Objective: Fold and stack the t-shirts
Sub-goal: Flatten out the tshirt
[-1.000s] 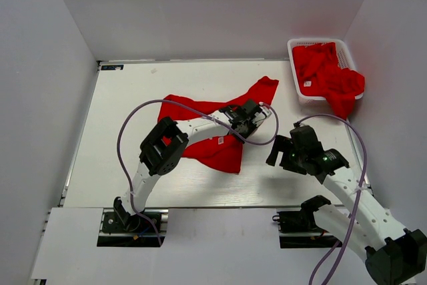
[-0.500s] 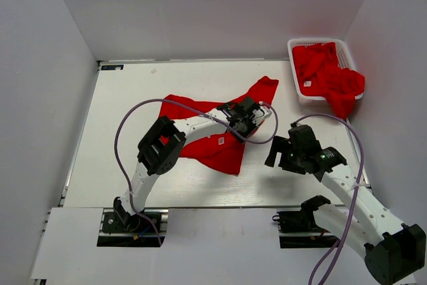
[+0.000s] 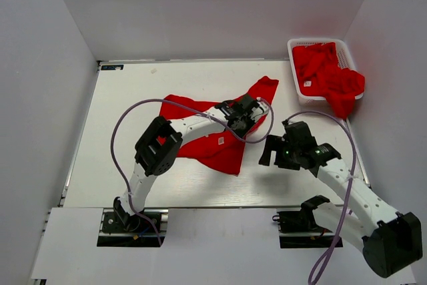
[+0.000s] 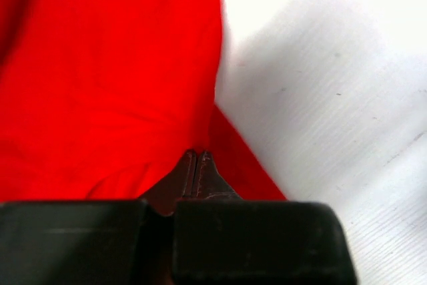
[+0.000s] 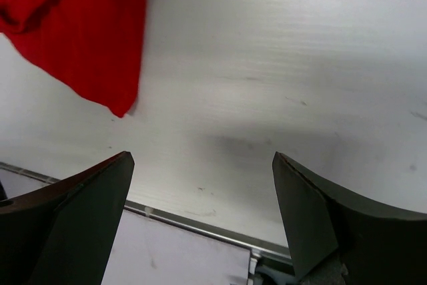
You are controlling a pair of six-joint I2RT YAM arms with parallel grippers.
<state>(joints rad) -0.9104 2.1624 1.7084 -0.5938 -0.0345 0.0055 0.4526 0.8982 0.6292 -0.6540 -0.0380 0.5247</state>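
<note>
A red t-shirt (image 3: 207,131) lies crumpled on the white table (image 3: 127,131), with one part reaching toward the far right. My left gripper (image 3: 251,109) sits on its right part. In the left wrist view the jaws (image 4: 197,155) are closed, and creases in the red fabric (image 4: 107,85) run toward the tips. My right gripper (image 3: 269,152) is open and empty, just right of the shirt's near corner. That corner shows in the right wrist view (image 5: 87,31), up and left of the gripper (image 5: 200,165). More red t-shirts (image 3: 330,75) are heaped in the basket.
A white slotted basket (image 3: 293,48) stands at the table's far right corner, and its shirts spill over the right rim. White walls enclose the table on three sides. The table's near edge rail (image 5: 200,221) lies just below the right gripper.
My right gripper has moved left toward the shirt's near corner. My left gripper has risen slightly, still on the shirt.
</note>
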